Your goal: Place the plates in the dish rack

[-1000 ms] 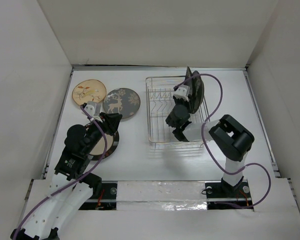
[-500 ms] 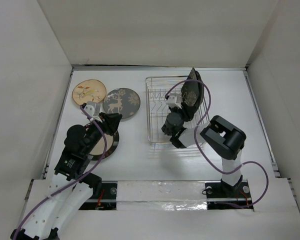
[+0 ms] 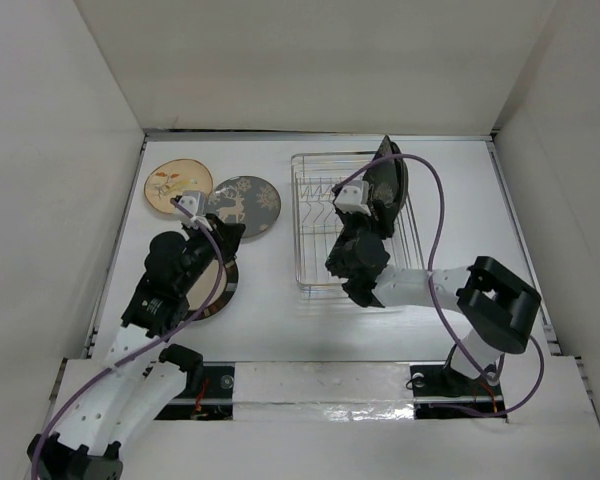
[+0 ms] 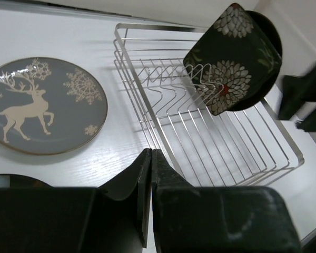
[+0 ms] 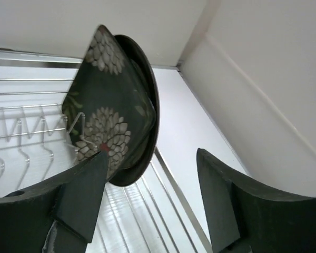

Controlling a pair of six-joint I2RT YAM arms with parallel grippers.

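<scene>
Black square plate [image 5: 102, 113] stands tilted in rack [image 4: 200, 142], just ahead of my right end effector [image 5: 151, 158], open, empty. My left end effector [image 4: 150, 158] closed, empty; deer plate [image 4: 39, 105] ahead-left on worktop [image 4: 68, 31].

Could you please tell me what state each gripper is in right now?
Left gripper: closed, holding nothing.
Right gripper: open, empty.

The right pincer [image 5: 151, 158] let go of the square plate [image 5: 102, 105], spread its jaws wide and drew back toward the near side, leaving the plate standing in the rack [image 4: 127, 79]. Its elbow swung out to the right. The left pincer [image 4: 150, 158] shut fully and edged toward the deer plate [image 4: 37, 105].
</scene>
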